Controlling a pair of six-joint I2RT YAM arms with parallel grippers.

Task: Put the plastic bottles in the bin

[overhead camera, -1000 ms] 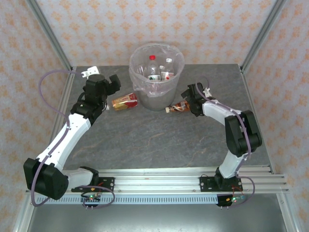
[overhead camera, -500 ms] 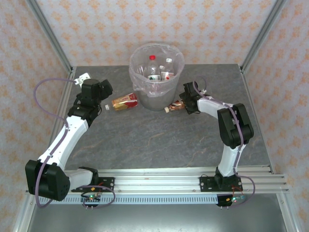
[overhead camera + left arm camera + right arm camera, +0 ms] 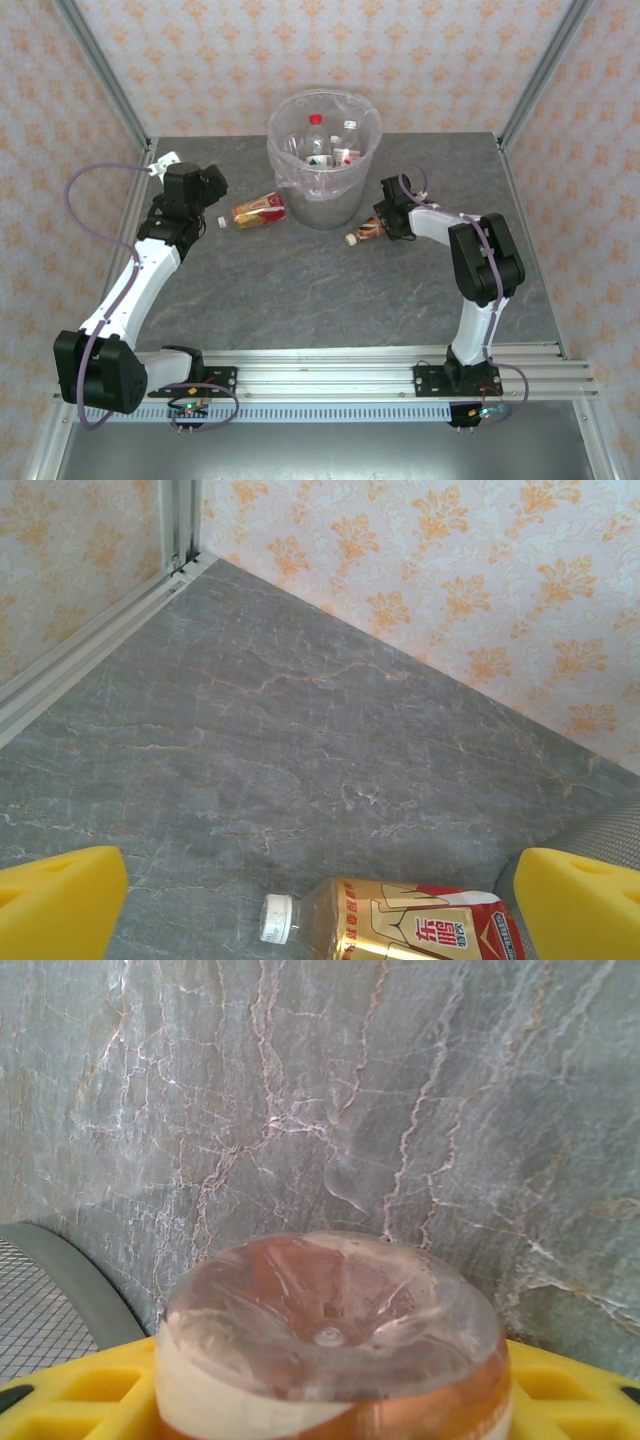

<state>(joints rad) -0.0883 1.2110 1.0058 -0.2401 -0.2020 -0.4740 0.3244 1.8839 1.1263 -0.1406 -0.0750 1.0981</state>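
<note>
**Right gripper clamped on a bottle, left one spread wide**

On the right gripper (image 3: 380,226), the yellow pads (image 3: 80,1390) sit tight on either side of the copper-labelled bottle (image 3: 330,1330), clamped around its base end (the wrist view stares straight at the clear bottom). From above, that bottle sits low over the table (image 3: 300,290) with its white cap pointing left. Its body is just beside the foot of the bin (image 3: 322,205), on the bin's right. I can't tell whether it's resting on the table or slightly lifted.

The left gripper (image 3: 212,188) has its fingers (image 3: 55,905) as far apart as they go, with nothing held between them. Just ahead of it the gold-labelled bottle (image 3: 400,925) lies on its side on the table. Its white cap points away from the bin and its base end is right by the bin's left side.

Inside the bin, several bottles (image 3: 325,148) lie in the clear bag, one of them with a red cap.
</note>
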